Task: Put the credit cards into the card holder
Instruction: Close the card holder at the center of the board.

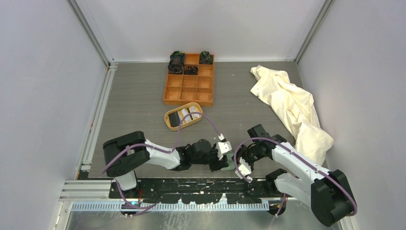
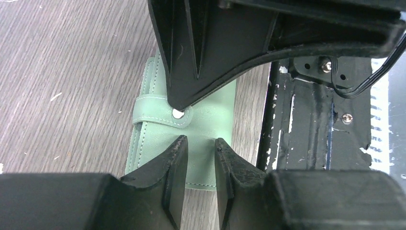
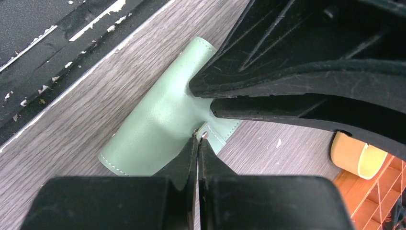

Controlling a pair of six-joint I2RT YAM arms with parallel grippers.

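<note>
- Left wrist view: the card holder (image 2: 210,120) lies closed and flat at the near edge of the table (image 2: 62,86), just beside the black base rail (image 2: 311,129). Its strap (image 2: 153,111) is folded across the cover.
- The left gripper (image 2: 200,140) stands over the holder's half on the near side of the strap. Its jaws are a little apart and green cover shows in the gap. I cannot tell whether the tips touch it.
- Right wrist view: the right gripper (image 3: 198,136) has its jaws pressed together, tips at the snap end of the strap. I cannot tell whether the strap is pinched between them.
- Top external view: both grippers meet over the holder (image 1: 231,165), between the two arm bases.
- The credit cards (image 1: 186,114) lie in an oval wooden tray (image 1: 167,120), well apart from the holder and further up the table.
- Beyond the tray is an orange compartment box (image 1: 189,88) with dark items (image 1: 177,61) in its far cells.
- A cream cloth (image 1: 292,105) is crumpled along the right side.
</note>
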